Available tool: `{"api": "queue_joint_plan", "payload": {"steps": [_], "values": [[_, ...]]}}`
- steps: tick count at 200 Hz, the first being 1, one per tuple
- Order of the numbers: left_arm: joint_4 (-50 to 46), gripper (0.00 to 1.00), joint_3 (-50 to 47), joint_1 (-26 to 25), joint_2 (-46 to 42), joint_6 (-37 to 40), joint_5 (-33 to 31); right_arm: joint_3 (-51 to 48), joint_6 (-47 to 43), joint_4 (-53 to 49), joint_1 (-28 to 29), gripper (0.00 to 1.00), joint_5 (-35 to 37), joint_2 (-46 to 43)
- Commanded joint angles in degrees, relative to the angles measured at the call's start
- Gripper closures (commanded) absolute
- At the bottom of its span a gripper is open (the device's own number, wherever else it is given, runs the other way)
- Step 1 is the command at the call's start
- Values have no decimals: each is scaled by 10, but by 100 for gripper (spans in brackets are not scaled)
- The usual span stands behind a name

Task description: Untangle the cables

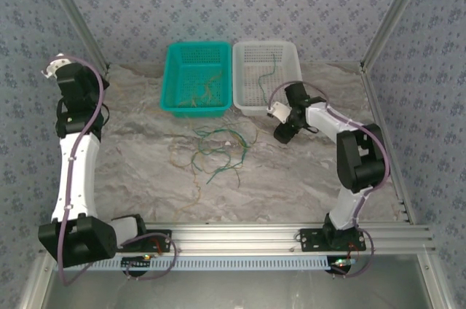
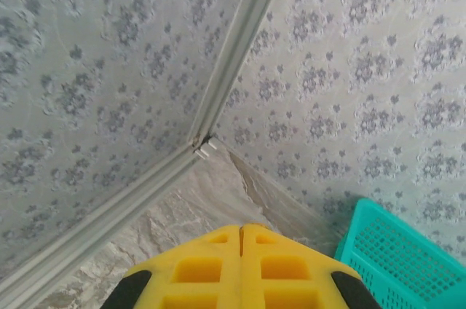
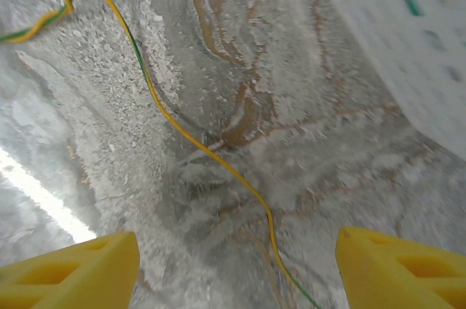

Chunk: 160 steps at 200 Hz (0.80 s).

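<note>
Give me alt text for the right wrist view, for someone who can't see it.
A thin yellow-and-green cable runs diagonally across the marbled table, down between the yellow fingers of the open right gripper. A blurred white basket edges the upper right corner.

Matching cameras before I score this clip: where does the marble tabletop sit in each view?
Top external: marble tabletop in the middle, on the near side of the teal basket.
Left wrist: tabletop as a wedge at lower centre, below the wall corner.
Right wrist: tabletop lying under a yellow-green cable.
Shared landmark: the teal basket, at the far edge in top external and lower right in left wrist.
</note>
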Motion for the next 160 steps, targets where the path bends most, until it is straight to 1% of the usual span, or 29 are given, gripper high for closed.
{"api": "queue_joint_plan", "payload": {"steps": [1,11,35,53,59,68,78,87,99,107,125,147,160], "values": [[21,100,-2,-18,-2,6,31,16,-58,13,6,27,-12,37],[18,100,-2,-28,-3,12,30,12,-69,30,14,28,-11,44],[14,100,-6,-52,-7,13,42,-2,-76,80,27,28,-8,54],[11,100,-7,-80,-8,23,45,21,-77,62,36,30,-2,80],[9,100,-7,-87,-9,25,41,26,-80,58,40,32,9,88],[9,100,-8,-94,-13,29,38,27,-85,59,43,33,22,94],[13,100,-11,-97,-17,28,34,20,-85,68,44,33,20,89],[14,100,-12,-98,-19,29,36,13,-84,76,44,40,8,79],[13,100,-10,-98,-19,26,39,2,-83,86,44,44,-10,67],[14,100,-8,-98,-18,24,44,-2,-83,85,45,44,-14,63],[19,100,-9,-106,-17,24,45,-14,-70,98,52,40,19,53],[19,100,4,-123,-6,35,57,-16,-44,104,45,36,7,26],[9,100,22,-140,1,51,62,-14,-35,96,46,35,14,7]]}}
